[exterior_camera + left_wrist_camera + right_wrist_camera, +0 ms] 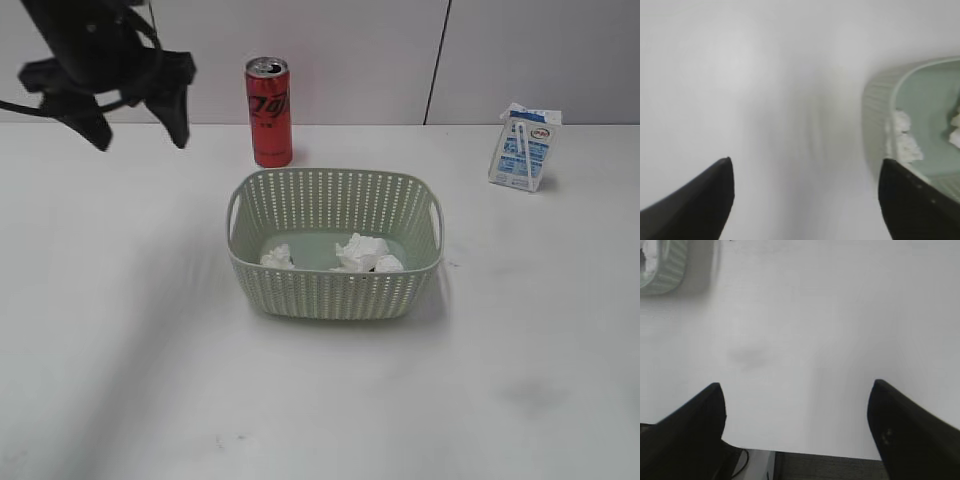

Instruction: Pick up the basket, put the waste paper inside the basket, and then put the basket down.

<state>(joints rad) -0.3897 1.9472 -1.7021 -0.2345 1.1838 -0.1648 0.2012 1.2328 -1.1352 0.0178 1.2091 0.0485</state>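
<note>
The pale sage-green basket (335, 285) stands on the white table at the middle. Three white wads of waste paper (360, 253) lie inside it. My left gripper (140, 130) is open and empty, raised high at the far left, well away from the basket. In the left wrist view its open jaws (805, 200) hang over bare table, with the basket (877, 115) and paper (902, 142) at the right. My right gripper (797, 425) is open and empty above the table's front edge; the basket's corner (667, 270) shows at the upper left. The right gripper is out of the exterior view.
A red drink can (269, 112) stands behind the basket. A blue-and-white drink carton (523, 148) stands at the back right. The table's front edge (830, 455) shows in the right wrist view.
</note>
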